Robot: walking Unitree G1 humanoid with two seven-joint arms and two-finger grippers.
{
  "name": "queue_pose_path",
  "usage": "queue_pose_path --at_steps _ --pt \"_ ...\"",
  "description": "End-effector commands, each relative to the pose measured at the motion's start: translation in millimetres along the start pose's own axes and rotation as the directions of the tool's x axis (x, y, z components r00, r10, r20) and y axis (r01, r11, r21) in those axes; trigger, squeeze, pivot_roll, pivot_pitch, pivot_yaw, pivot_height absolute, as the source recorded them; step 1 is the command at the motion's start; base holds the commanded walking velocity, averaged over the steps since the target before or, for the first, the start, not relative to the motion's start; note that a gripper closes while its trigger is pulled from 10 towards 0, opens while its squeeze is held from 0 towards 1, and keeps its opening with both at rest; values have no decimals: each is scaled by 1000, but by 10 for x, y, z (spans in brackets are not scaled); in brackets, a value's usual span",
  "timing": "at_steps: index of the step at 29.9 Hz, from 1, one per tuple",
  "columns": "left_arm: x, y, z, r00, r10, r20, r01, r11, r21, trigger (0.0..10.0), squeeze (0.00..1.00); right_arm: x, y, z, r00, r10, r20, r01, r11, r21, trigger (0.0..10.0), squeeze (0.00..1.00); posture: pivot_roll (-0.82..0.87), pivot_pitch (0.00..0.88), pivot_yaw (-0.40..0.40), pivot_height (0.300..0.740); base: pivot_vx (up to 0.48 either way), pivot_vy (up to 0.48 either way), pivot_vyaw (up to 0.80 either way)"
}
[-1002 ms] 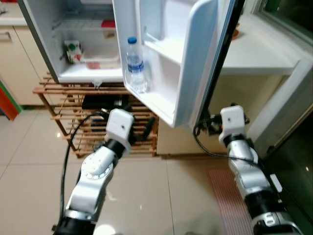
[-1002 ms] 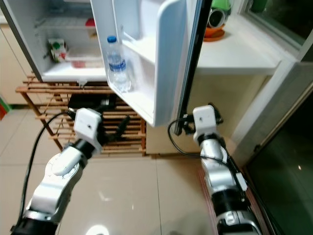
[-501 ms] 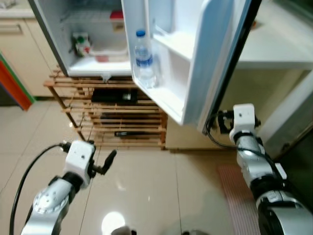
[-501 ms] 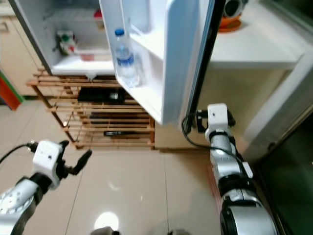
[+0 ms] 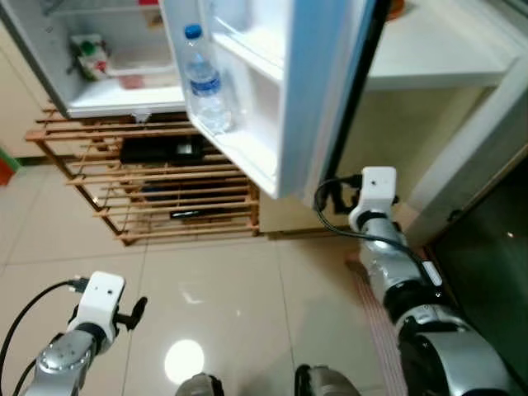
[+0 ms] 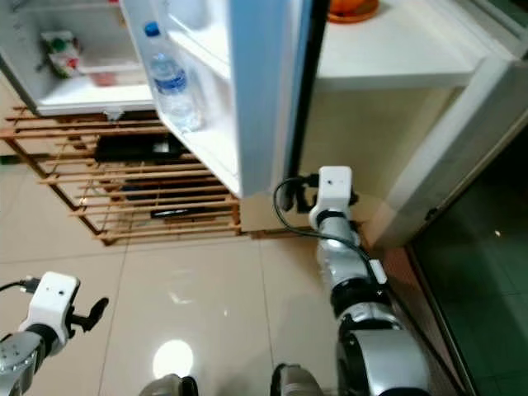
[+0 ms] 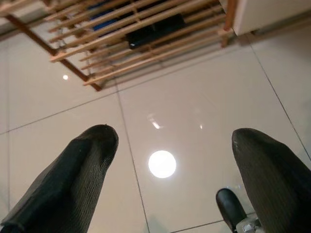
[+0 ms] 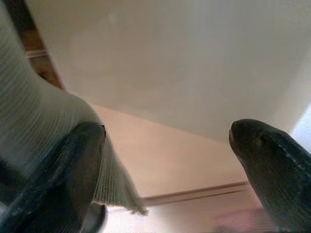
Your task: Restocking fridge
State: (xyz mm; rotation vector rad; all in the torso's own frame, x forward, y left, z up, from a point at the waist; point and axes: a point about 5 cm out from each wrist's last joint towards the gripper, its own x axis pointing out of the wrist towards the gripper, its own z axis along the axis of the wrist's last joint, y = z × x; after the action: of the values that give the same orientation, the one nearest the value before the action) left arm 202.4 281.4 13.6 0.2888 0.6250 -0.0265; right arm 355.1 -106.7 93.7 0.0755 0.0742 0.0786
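Bottle (image 5: 204, 86) in fridge door (image 5: 272, 91); wrist views: both hands (image 7: 170, 160) (image 8: 165, 145) released

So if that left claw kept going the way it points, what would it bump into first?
Probably the glossy beige tiled floor: the left gripper, fingers apart and holding nothing, aims down at it, short of the slatted wooden rack. Depth is hard to judge.
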Motion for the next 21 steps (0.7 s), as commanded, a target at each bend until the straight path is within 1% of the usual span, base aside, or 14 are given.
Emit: queue_pose_path --at_steps 1,2,3,6,8,9,11,12,13,14,15,16,18,21 --pt "35 -12 30 1000 3 15 -3 1000 10 10000 0 82 511 508 960 195 201 -202 979 12 10000 0 102 165 0 740 0 0 0" --pt "96 -45 83 1000 -1 30 1 1000 4 10000 0 12 864 678 918 302 256 -331 940 78 10000 0 97 148 -9 740 0 0 0" --pt "96 -45 83 1000 -1 30 1 1000 4 10000 0 12 864 678 918 302 256 -331 940 78 10000 0 97 148 -9 740 0 0 0" --pt "160 -85 123 999 -10 45 10 1000 3 10000 0 -140 1229 868 840 440 317 -504 849 157 10000 0 96 133 -12 740 0 0 0" --pt "212 -123 160 998 -14 56 15 1000 -5 10000 0 -322 1412 1055 721 579 382 -673 716 186 10000 0 96 110 -17 740 0 0 0" --pt "237 -138 179 998 -16 61 17 1000 -9 10000 0 -430 1465 1161 643 648 409 -755 625 198 10000 0 91 93 -20 740 0 0 0" --pt "274 -163 216 997 -21 73 22 1000 -17 10000 0 -565 1446 1292 524 733 433 -849 488 202 10000 0 90 71 -22 740 0 0 0" --pt "274 -163 216 997 -21 73 22 1000 -17 10000 0 -565 1446 1292 524 733 433 -849 488 202 10000 0 90 71 -22 740 0 0 0" --pt "291 -175 230 997 -23 79 25 999 -22 10000 0 -609 1353 1360 479 759 441 -877 427 218 10000 0 90 58 -25 740 0 0 0" --pt "320 -195 242 996 -25 90 28 999 -35 10000 0 -622 1181 1419 456 773 441 -890 399 222 10000 0 87 43 -28 740 0 0 0" --pt "320 -195 242 996 -25 90 28 999 -35 10000 0 -622 1181 1419 456 773 441 -890 399 222 10000 0 87 43 -28 740 0 0 0" --pt "351 -209 244 996 -17 89 20 999 -35 10000 0 -535 1029 1374 513 755 409 -858 467 215 10000 0 84 29 -31 740 0 0 0" --pt "374 -206 203 998 10 62 -9 1000 -21 10000 0 -437 908 1298 584 723 370 -811 541 223 10000 0 86 16 -30 740 0 0 0" --pt "391 -205 110 999 45 11 -45 999 4 10000 0 -415 839 1269 608 717 342 -793 571 214 10000 0 87 6 -33 740 0 0 0"
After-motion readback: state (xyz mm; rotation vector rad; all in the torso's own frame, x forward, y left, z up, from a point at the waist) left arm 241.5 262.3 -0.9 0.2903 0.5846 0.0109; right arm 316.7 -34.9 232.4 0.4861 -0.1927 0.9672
